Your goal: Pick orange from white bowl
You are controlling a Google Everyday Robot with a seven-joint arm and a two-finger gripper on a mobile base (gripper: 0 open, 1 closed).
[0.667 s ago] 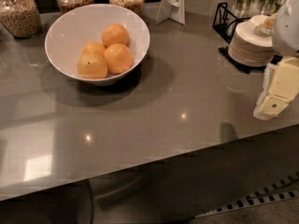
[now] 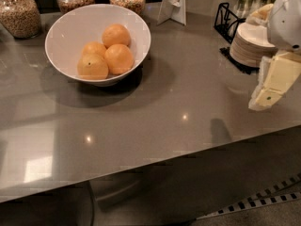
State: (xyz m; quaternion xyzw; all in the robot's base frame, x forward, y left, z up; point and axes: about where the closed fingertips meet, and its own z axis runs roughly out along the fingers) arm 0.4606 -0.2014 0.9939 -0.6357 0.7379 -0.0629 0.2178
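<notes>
Countertop (image 2: pixel 178 112): grey, glossy.
White bowl (image 2: pixel 59 55): upright at the far left of the countertop and holds four fruits.
Gripper (image 2: pixel 265 95): cream, at the right edge, hanging over the counter just in front of the stacked plates (image 2: pixel 247 44). It is well apart from the bowl. It is fully open, and nothing shows in its grasp.
Orange (image 2: pixel 116 35): round with no long axis, rearmost of the cluster in the bowl, touching its neighbours.
Compared with the earlier frame, the gripper has shifted slightly left and up in the picture.

Right-edge end effector (image 2: pixel 264 97) looks cream, blocky, perhaps plastic.
</notes>
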